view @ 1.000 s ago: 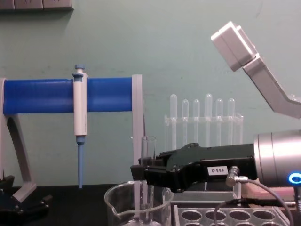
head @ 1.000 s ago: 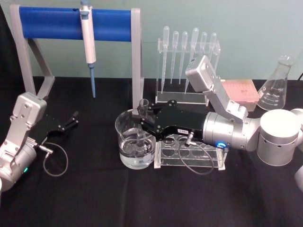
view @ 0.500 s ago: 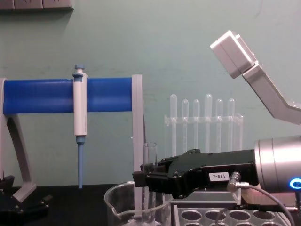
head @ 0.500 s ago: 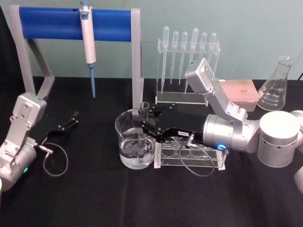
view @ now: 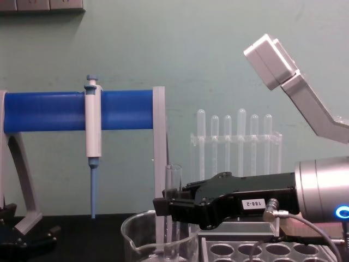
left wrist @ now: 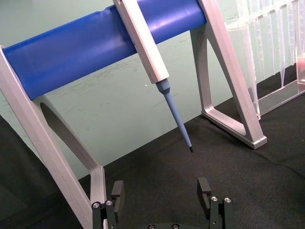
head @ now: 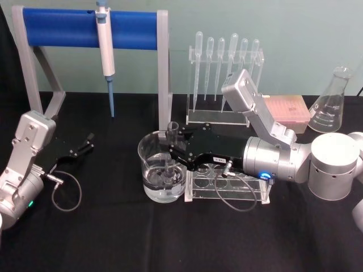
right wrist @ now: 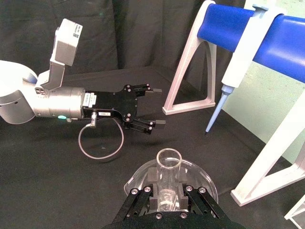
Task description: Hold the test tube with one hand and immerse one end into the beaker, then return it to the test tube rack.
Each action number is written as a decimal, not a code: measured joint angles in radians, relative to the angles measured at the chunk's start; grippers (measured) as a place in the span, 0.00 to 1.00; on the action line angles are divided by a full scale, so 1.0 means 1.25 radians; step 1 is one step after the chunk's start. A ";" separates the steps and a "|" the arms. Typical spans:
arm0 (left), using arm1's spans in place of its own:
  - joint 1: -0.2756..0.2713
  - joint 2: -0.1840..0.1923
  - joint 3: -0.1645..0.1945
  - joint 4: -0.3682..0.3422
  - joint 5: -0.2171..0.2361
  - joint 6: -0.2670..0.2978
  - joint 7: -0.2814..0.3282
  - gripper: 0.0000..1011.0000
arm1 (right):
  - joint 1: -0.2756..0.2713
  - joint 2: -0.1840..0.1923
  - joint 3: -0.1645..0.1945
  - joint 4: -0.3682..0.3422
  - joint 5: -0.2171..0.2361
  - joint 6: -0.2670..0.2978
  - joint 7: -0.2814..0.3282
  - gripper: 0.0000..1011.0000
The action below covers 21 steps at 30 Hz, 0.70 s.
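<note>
Tabletop [head: 113, 238] black cloth, beaker [head: 148, 170] on it; wall [head: 295, 28] pale green.

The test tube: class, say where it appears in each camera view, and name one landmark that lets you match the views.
Head view: centre, test tube upright in the beaker, held by the right pincer.
Chest view: low centre, its top showing above the pincer.
Right wrist view: bottom centre, rim facing the camera.
Left wrist view: open left pincer facing the pipettor.
Landmark: the pipettor on the blue bar.
</note>
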State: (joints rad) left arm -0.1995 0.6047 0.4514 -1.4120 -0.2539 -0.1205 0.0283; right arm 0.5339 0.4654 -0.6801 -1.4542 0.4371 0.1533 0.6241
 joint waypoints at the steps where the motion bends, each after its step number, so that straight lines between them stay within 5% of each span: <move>1: 0.000 0.000 0.000 0.000 0.000 0.000 0.000 0.99 | 0.000 0.000 0.000 0.000 0.000 0.000 0.000 0.22; 21: 0.000 0.000 0.000 0.000 0.000 0.000 0.000 0.99 | 0.001 0.000 -0.001 0.000 0.000 -0.001 0.000 0.22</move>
State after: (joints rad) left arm -0.1995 0.6047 0.4514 -1.4120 -0.2539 -0.1205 0.0283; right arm 0.5349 0.4658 -0.6808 -1.4542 0.4376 0.1517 0.6241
